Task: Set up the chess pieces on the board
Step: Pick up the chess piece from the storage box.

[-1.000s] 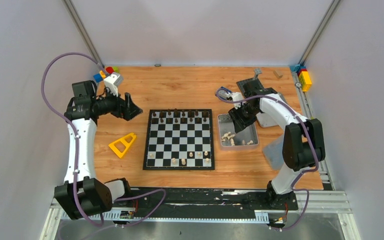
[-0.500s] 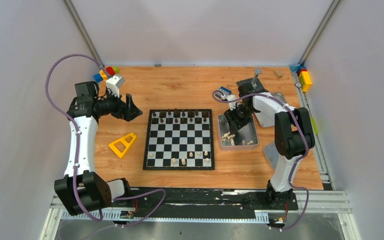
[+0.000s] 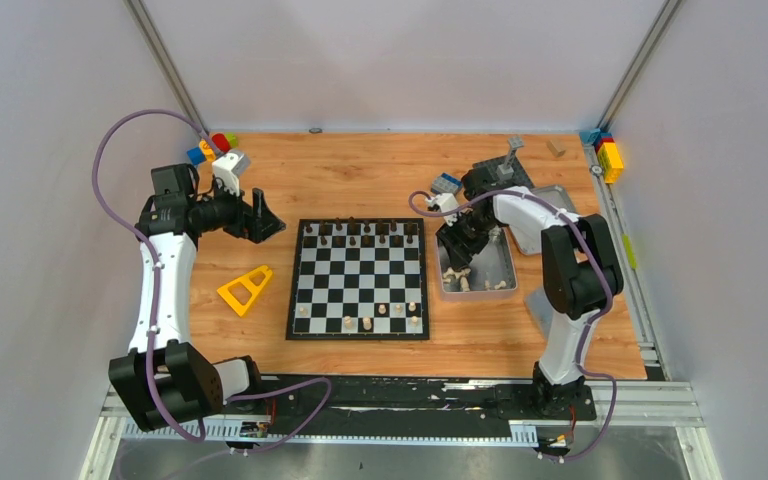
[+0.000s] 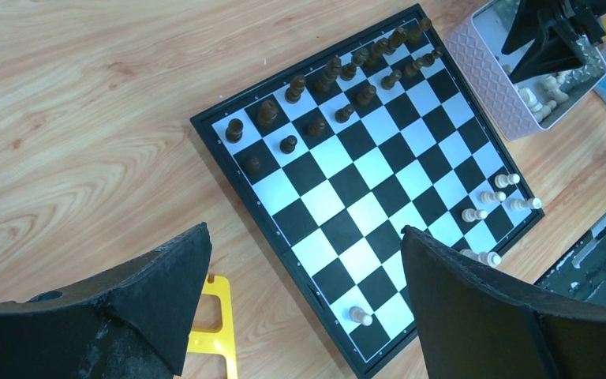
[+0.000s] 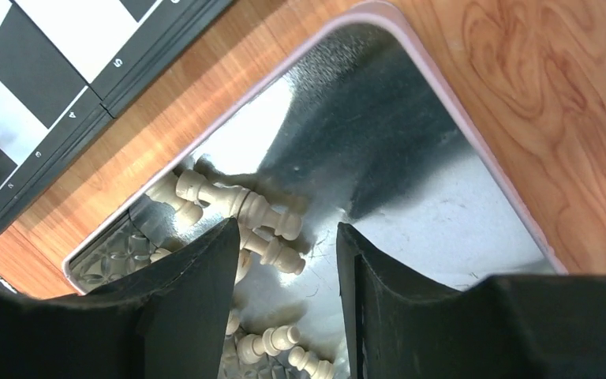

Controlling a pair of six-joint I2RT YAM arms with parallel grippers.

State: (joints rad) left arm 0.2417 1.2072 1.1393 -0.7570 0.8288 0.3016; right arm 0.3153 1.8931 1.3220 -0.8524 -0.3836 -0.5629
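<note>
Overall, largest first:

- Pale grey walls (image 3: 410, 60) close the cell in on three sides, with metal struts running up the far corners.
- Wood-grain table (image 3: 360, 170), orange-brown and smooth. Coloured bricks (image 3: 210, 148) sit at its far left corner.
- Flat black-and-white board (image 3: 358, 280) with a thin black rim lies mid-table, between the two arms.
- Rectangular silver tin (image 3: 505, 262) stands just beside the board's right edge. Its floor is shiny and its rounded rim looks pinkish up close. The right arm hides its far end from above.
- Left gripper (image 4: 304, 233) hangs left of the board, jaws wide and empty.
- Right gripper (image 5: 288, 227) is down in the tin, jaws half parted over loose pieces and clamping none.
- Yellow triangular frame (image 4: 226, 316) lies left of the board, partly cut off by a finger.
- Dark pieces (image 3: 360, 233) fill the board's far rows. A few pale pieces (image 3: 380, 318) stand on the near rows. More cream pieces (image 5: 245, 205) lie toppled in the tin, several of them pawns.
</note>
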